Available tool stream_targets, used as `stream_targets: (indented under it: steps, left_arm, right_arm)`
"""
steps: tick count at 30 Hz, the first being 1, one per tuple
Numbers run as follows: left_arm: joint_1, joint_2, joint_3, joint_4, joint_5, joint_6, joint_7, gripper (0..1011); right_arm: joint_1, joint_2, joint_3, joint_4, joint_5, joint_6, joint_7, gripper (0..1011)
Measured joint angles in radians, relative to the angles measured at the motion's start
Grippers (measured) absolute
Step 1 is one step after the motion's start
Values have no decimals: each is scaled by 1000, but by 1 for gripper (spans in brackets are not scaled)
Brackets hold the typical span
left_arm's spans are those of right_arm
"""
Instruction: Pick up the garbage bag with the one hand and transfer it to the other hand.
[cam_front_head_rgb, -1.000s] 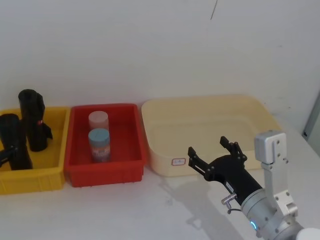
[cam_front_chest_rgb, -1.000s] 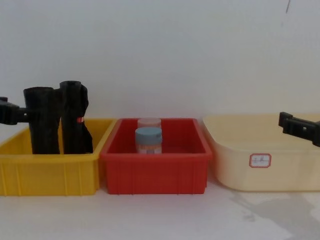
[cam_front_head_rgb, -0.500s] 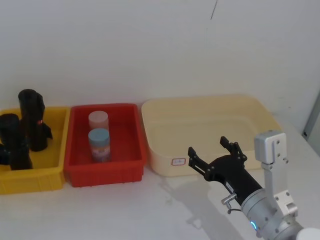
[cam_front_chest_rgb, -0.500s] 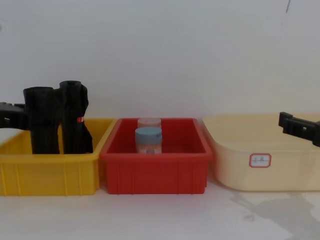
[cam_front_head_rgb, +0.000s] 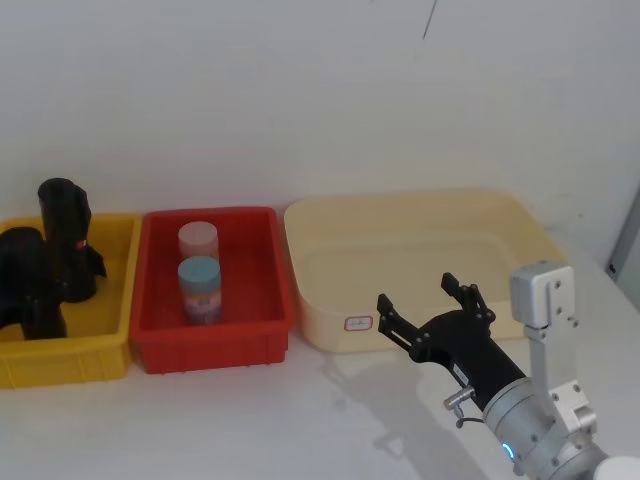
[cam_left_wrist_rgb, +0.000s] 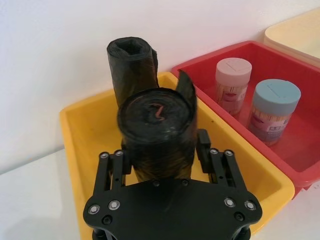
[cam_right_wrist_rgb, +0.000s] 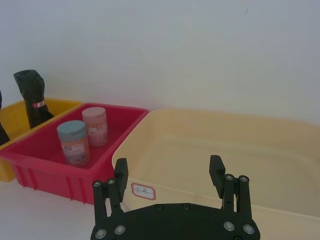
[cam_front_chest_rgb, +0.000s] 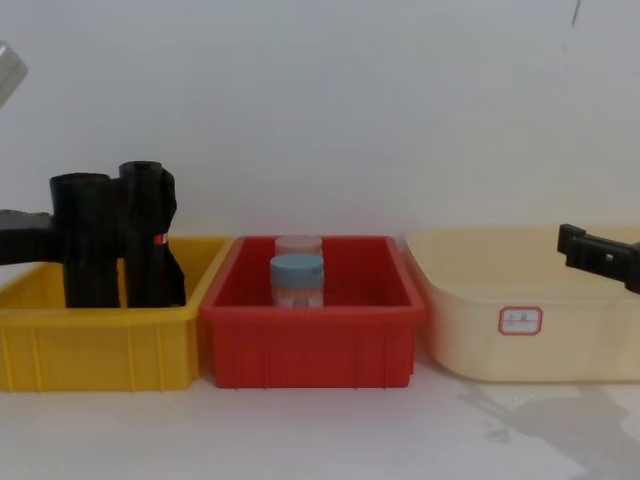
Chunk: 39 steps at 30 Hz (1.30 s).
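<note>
The garbage bag (cam_left_wrist_rgb: 157, 127), a thick black crinkled roll, stands upright in the yellow bin (cam_left_wrist_rgb: 85, 130) at the far left. My left gripper (cam_left_wrist_rgb: 161, 150) has a finger on each side of it, still closing on the roll. In the head view the garbage bag (cam_front_head_rgb: 35, 285) sits at the bin's left end, and in the chest view the left gripper (cam_front_chest_rgb: 45, 225) reaches in from the left to the garbage bag (cam_front_chest_rgb: 88, 240). My right gripper (cam_front_head_rgb: 415, 290) hovers open and empty before the cream tub (cam_front_head_rgb: 400, 205), far to the right.
A second black roll with a red mark (cam_front_head_rgb: 65, 235) stands just behind the bag in the yellow bin (cam_front_head_rgb: 70, 365). The red bin (cam_front_head_rgb: 210, 345) beside it holds a pink-lidded jar (cam_front_head_rgb: 197, 240) and a blue-lidded jar (cam_front_head_rgb: 198, 288). Bare white table lies in front.
My left gripper has moved in from the left around the garbage bag, and its fingers have begun to close on it. The bag has shifted slightly. The right arm has stayed still.
</note>
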Motion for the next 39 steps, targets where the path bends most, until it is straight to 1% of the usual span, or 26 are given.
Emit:
stream_targets:
  steps: [2, 5, 6, 8, 11, 18, 24, 30, 31, 33, 35, 36, 39]
  left_arm:
    - [-4, -2, 2, 7, 1, -4, -4, 685]
    - [-8, -4, 4, 13, 2, -7, -7, 629]
    - [-10, -5, 5, 16, 2, -9, -9, 572]
    - [-12, -6, 6, 19, 2, -11, -11, 517]
    - [-16, -8, 7, 26, 3, -14, -14, 490]
    - [-19, -10, 8, 30, 4, -16, -16, 462]
    - [-24, -8, 8, 18, 6, -12, -25, 448]
    - [-49, 2, 9, -2, 1, -7, -62, 448]
    - [-53, 3, 9, -4, -1, -6, -68, 448]
    - [-68, 5, 12, -9, -8, -5, -87, 448]
    - [-87, 5, 15, -12, -16, -5, -110, 448]
    - [-93, 5, 16, -13, -19, -5, -117, 448]
    - [-119, 3, 21, -13, -30, -5, -146, 448]
  right_arm:
    - [0, 0, 0, 0, 0, 0, 0, 1001]
    - [0, 0, 0, 0, 0, 0, 0, 1001]
    - [0, 0, 0, 0, 0, 0, 0, 1001]
    - [0, 0, 0, 0, 0, 0, 0, 1001]
    - [0, 0, 0, 0, 0, 0, 0, 1001]
    - [1, 0, 0, 0, 0, 0, 1, 1001]
    - [18, 5, 5, -3, 15, 4, 29, 1000]
    - [54, 19, 13, -9, 46, 27, 80, 1000]
    - [65, 23, 15, -12, 58, 37, 98, 1001]
    - [77, 29, 16, -13, 68, 46, 114, 1001]
    - [101, 41, 19, -17, 90, 66, 148, 1001]
    - [101, 41, 19, -17, 90, 66, 148, 1001]
    - [130, 60, 19, -19, 120, 93, 195, 1001]
